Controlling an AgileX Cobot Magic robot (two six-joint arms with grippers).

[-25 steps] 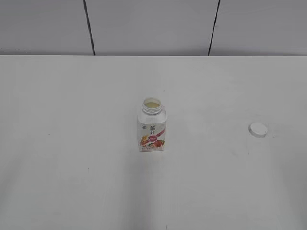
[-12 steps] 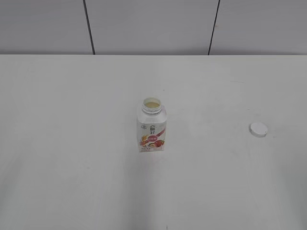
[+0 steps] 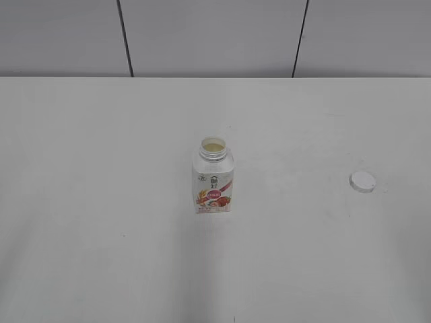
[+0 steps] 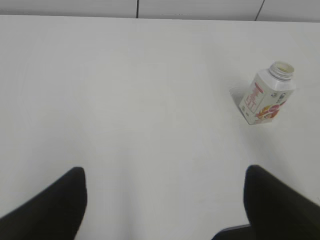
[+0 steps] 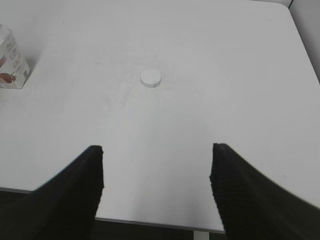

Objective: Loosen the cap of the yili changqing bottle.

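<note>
The yili changqing bottle (image 3: 214,177) stands upright in the middle of the white table, its neck open with no cap on it. It also shows in the left wrist view (image 4: 267,94) and at the left edge of the right wrist view (image 5: 11,62). The white cap (image 3: 362,181) lies flat on the table to the right, apart from the bottle, and shows in the right wrist view (image 5: 151,78). My left gripper (image 4: 165,182) is open and empty, well short of the bottle. My right gripper (image 5: 156,165) is open and empty near the table's front edge, short of the cap.
The white table (image 3: 101,202) fills the exterior view, with a grey panelled wall (image 3: 215,37) behind it. The table's front edge (image 5: 150,221) shows between my right fingers. Neither arm shows in the exterior view.
</note>
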